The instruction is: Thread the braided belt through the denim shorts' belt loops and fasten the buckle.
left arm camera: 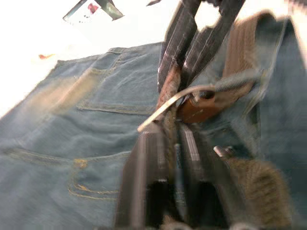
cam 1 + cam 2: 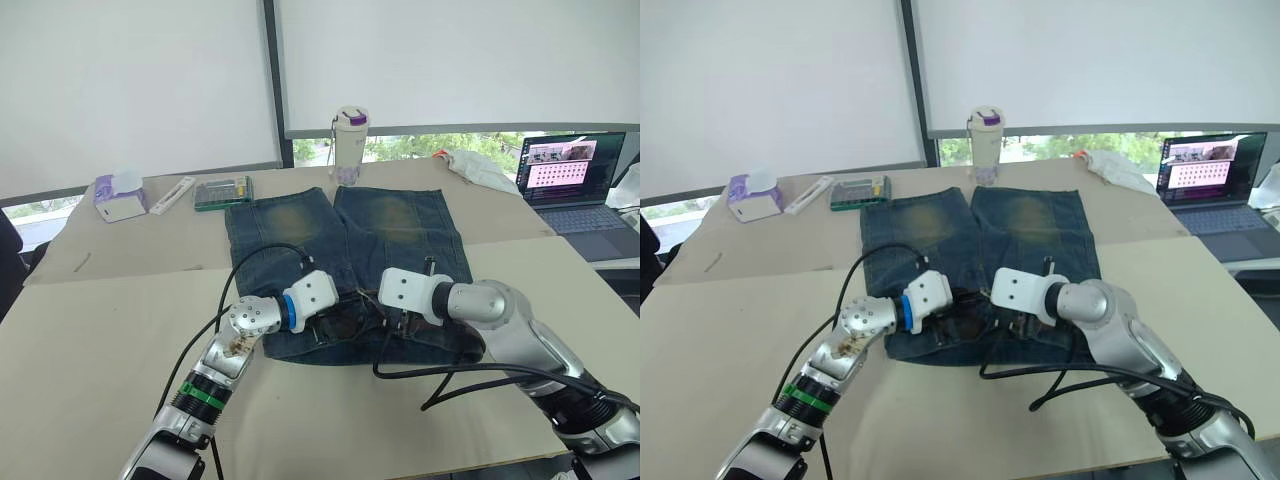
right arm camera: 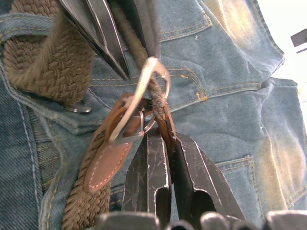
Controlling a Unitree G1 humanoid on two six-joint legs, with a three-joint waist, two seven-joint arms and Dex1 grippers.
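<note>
Both grippers pinch the braided belt [image 3: 158, 103] tip at the buckle [image 3: 144, 91]; right gripper [image 3: 160, 139] below, left gripper [image 1: 168, 139] opposite.

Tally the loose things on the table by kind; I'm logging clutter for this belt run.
Blue denim shorts: 1
Braided brown belt: 1
White bottle with purple lid: 1
Tissue pack: 1
Green box: 1
Open laptop: 1
White cloth: 1
White stick-shaped item: 1
Total: 8
</note>
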